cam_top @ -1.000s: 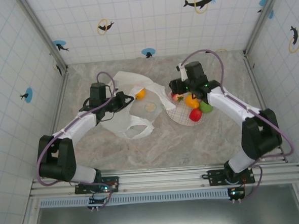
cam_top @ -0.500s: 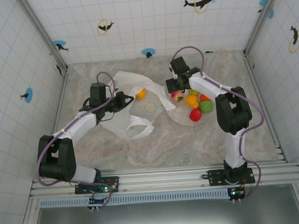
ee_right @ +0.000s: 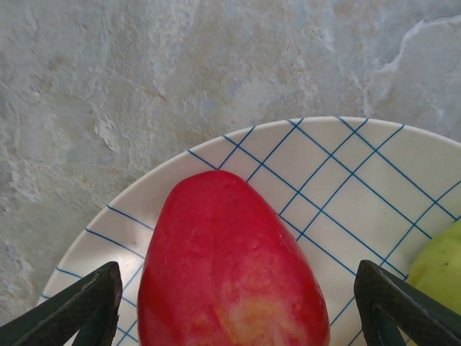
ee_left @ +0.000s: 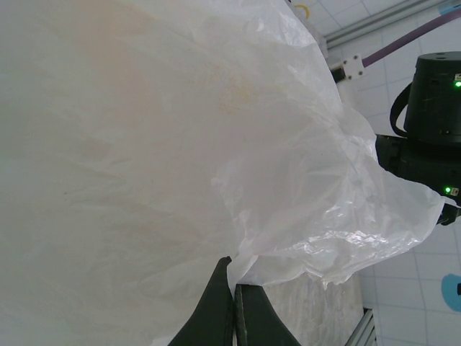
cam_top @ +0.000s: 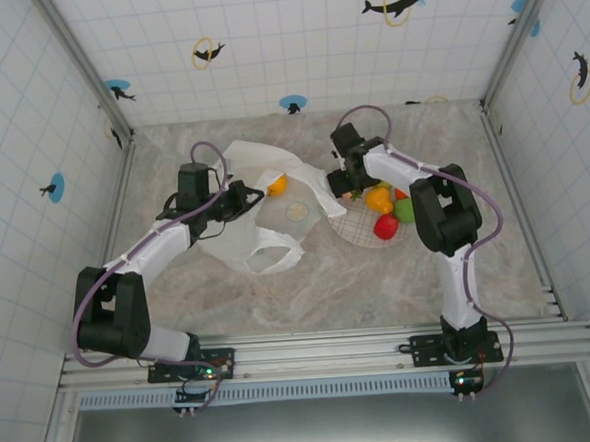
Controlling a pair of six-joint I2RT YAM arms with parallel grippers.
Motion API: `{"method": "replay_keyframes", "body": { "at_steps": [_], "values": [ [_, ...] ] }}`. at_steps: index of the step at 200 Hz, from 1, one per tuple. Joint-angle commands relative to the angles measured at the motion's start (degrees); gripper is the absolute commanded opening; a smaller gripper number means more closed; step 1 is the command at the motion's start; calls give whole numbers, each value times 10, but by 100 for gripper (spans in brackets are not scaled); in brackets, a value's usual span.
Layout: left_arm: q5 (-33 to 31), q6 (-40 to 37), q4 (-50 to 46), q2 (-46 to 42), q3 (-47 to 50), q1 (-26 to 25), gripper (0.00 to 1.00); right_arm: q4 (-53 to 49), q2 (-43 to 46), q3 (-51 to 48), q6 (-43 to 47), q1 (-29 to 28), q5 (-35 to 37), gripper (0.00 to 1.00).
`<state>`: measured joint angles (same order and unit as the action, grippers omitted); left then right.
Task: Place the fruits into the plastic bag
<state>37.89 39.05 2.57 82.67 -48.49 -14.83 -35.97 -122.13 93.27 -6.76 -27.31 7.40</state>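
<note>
The bench (cam_top: 379, 286) is a marbled beige-grey slab, boxed in on three sides by white walls (cam_top: 294, 41) ruled with a pale blue grid and dotted with dolphin stickers. Metal posts stand in the two far corners, and an aluminium rail (cam_top: 323, 354) carrying both arm bases runs along the near edge.

The plastic bag (cam_top: 238, 242) lies crumpled left of centre, its loop handles pointing to the right. An orange fruit (cam_top: 278, 185) sits near its middle, and a pale round shape shows through the film beside it. Just right of the bag, a grid-patterned plate (cam_top: 351, 230) holds the other fruits (cam_top: 378, 200), bunched on its far half.

The left tool (ee_left: 233, 270) has its fingers pressed together on a fold of the bag's thin film, which billows up across the left wrist view. The right tool (ee_right: 238, 310) hangs low over the plate's far left rim, fingers spread wide on either side of a red fruit (ee_right: 230, 252). A green fruit (ee_right: 439, 267) lies beyond the right finger.

Bare bench stretches from the bag and plate to the rail. A narrower strip runs along the back wall, and another lies between the plate and the right wall.
</note>
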Motion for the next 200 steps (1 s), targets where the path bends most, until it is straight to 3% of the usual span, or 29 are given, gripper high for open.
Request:
{"method": "replay_keyframes", "body": {
  "at_steps": [1, 76, 109, 147, 200],
  "values": [
    [0, -3, -7, -2, -15, 4, 0, -16, -16, 26, 7, -3, -8, 82],
    [0, -5, -8, -2, -15, 4, 0, -12, -22, 32, 15, 2, -17, 64],
    [0, -5, -8, -2, -15, 4, 0, -8, 10, 28, 16, 2, -19, 62],
    [0, -4, -8, -2, -17, 4, 0, 31, 99, -22, 9, 1, -40, 62],
    [0, -2, -7, 0, -15, 4, 0, 170, 309, -200, 11, -27, -48, 62]
  ]
}}
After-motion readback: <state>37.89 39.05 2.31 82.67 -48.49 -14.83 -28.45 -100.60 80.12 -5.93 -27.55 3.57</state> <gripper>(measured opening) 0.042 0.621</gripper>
